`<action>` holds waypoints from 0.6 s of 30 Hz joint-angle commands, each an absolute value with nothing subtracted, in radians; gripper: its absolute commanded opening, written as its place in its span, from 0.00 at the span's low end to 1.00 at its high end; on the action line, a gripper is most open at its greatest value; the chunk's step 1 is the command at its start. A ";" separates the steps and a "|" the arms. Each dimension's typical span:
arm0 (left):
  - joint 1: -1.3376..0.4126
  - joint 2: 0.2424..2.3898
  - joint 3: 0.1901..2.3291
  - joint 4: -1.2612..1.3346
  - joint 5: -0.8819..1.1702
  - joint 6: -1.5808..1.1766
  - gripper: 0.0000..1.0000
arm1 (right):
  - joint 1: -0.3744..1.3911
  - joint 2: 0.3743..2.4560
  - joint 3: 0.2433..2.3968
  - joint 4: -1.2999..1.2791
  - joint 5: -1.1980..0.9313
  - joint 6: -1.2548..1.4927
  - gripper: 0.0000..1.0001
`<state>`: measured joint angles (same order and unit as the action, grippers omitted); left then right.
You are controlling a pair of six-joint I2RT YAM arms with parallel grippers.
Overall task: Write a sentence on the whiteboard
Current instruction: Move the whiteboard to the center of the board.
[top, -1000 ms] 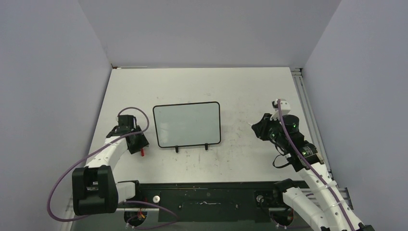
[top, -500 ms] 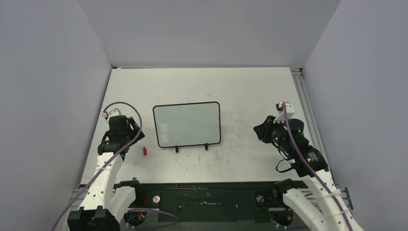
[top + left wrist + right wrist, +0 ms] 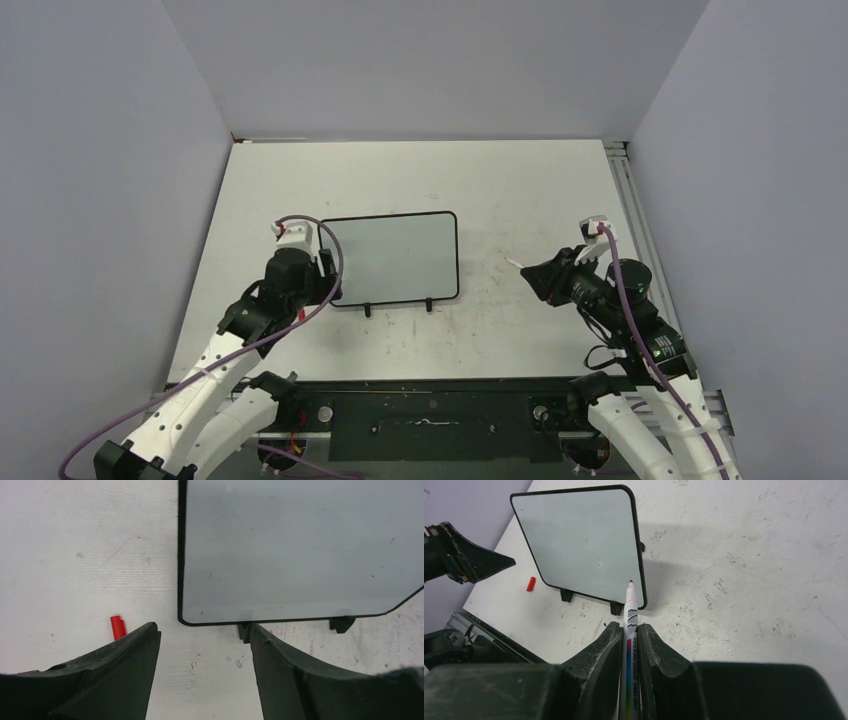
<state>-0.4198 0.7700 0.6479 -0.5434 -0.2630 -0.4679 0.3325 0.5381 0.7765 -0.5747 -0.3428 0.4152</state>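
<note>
The whiteboard (image 3: 390,258) stands on two small black feet at the table's middle; its face (image 3: 579,540) is blank and no sentence shows on it. My left gripper (image 3: 322,272) hovers at the board's near left corner (image 3: 187,620), open with only bare table between its fingers (image 3: 135,650). To the right of the board, my right gripper (image 3: 545,275) is shut on a white marker (image 3: 630,610). The marker's red tip (image 3: 630,582) points at the board's near right corner, apart from it.
A small red marker cap (image 3: 118,627) lies on the table just left of the board's near left corner, also visible as the red cap (image 3: 531,584) from the right. The scuffed white tabletop (image 3: 500,190) is walled on three sides, with a black rail (image 3: 430,410) along the near edge.
The left gripper opened and left the red cap on the table, then swung right to the whiteboard's near left corner. The right arm drew slightly nearer with the marker.
</note>
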 commanded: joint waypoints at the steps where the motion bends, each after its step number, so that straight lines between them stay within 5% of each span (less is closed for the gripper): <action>1: -0.502 0.755 0.644 -0.516 -0.286 -0.529 0.64 | 0.329 0.528 0.797 -0.480 -0.388 0.466 0.05; 18: -0.668 1.026 0.492 -0.219 -0.213 -0.640 0.57 | 0.330 0.649 0.804 -0.394 -0.374 0.443 0.05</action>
<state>-0.6426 0.9840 0.4946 -0.3401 -0.2176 -0.6155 0.3325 0.6571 0.7765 -0.4641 -0.3717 0.4564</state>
